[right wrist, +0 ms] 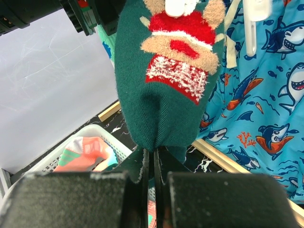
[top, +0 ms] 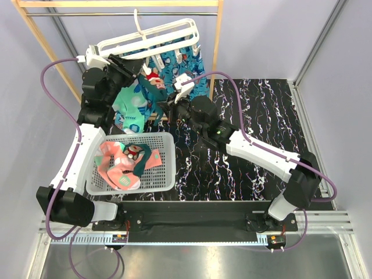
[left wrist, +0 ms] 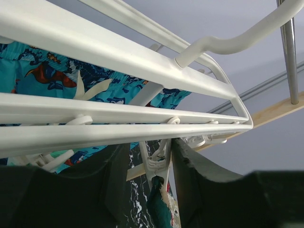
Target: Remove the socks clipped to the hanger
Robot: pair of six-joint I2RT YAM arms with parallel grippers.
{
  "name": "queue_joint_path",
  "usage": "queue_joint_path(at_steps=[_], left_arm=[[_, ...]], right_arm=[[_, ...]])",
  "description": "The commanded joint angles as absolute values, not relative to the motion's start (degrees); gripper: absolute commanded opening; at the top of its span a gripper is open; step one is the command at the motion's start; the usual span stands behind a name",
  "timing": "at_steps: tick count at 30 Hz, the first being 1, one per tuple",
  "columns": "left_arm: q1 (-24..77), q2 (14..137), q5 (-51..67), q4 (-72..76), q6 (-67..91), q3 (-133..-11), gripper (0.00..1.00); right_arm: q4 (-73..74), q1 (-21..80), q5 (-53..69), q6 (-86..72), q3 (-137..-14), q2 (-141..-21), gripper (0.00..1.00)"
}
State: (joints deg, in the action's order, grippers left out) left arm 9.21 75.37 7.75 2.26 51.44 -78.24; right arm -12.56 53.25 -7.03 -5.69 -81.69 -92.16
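Observation:
The white slatted hanger [top: 152, 36] hangs from the wooden rack; it also fills the left wrist view [left wrist: 118, 59]. A dark teal sock with a red-white Santa figure [right wrist: 166, 85] hangs from one white clip [left wrist: 159, 164]. My left gripper [left wrist: 149, 145] is open, its fingers on either side of that clip just under the frame; in the top view the left gripper [top: 135, 68] is below the hanger. My right gripper [right wrist: 153, 166] is shut on the sock's middle. A mint green sock [top: 131, 106] hangs at the left.
A large blue shark-patterned cloth [right wrist: 266, 95] hangs right behind the teal sock. The white mesh basket [top: 165, 168] at front left holds pink and teal socks. The wooden rack post [top: 216, 40] stands to the right of the hanger.

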Motion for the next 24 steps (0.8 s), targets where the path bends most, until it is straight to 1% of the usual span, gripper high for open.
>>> queue_joint_path(at_steps=[1, 2, 3, 4, 12, 13, 15, 16, 17, 18, 20, 24], left_arm=[[8.88, 73.56, 7.12, 5.98, 51.77, -78.75, 0.40], [8.96, 73.56, 6.77, 5.89, 52.03, -78.49, 0.20], [8.96, 73.48, 6.77, 5.98, 52.21, -78.31, 0.05], [8.88, 73.48, 6.59, 5.80, 52.47, -78.31, 0.00], [8.96, 74.36, 7.91, 5.45, 53.09, -79.63, 0.00], [8.96, 74.44, 8.00, 5.28, 52.91, -79.80, 0.04], [8.96, 74.09, 8.00, 5.27, 52.82, -79.63, 0.24], [8.96, 73.92, 7.91, 5.36, 52.91, -79.19, 0.42], [8.88, 73.74, 7.74, 5.36, 53.00, -78.93, 0.47], [8.88, 73.31, 7.56, 5.45, 53.00, -78.75, 0.50], [8.96, 72.86, 7.47, 6.15, 53.09, -77.96, 0.51], [8.88, 72.86, 7.03, 6.15, 53.09, -77.96, 0.45]], right_arm=[[-14.33, 53.26, -8.09, -5.80, -81.74, -89.03, 0.00], [-14.33, 53.26, -8.09, -5.71, -81.65, -88.86, 0.00], [-14.33, 53.35, -8.00, -5.71, -81.65, -88.94, 0.00], [-14.24, 53.26, -8.09, -5.80, -81.56, -88.95, 0.00], [-14.24, 53.26, -8.26, -5.63, -81.39, -88.77, 0.00], [-14.24, 53.26, -8.35, -5.62, -81.56, -88.68, 0.00], [-14.15, 53.26, -8.26, -5.71, -81.47, -88.59, 0.00], [-14.24, 53.26, -8.35, -5.63, -81.56, -88.59, 0.00], [-14.15, 53.26, -8.35, -5.63, -81.48, -88.51, 0.00], [-14.15, 53.26, -8.26, -5.62, -81.39, -88.51, 0.00], [-14.15, 53.26, -8.26, -5.63, -81.39, -88.51, 0.00], [-14.24, 53.26, -8.17, -5.63, -81.47, -88.51, 0.00]])
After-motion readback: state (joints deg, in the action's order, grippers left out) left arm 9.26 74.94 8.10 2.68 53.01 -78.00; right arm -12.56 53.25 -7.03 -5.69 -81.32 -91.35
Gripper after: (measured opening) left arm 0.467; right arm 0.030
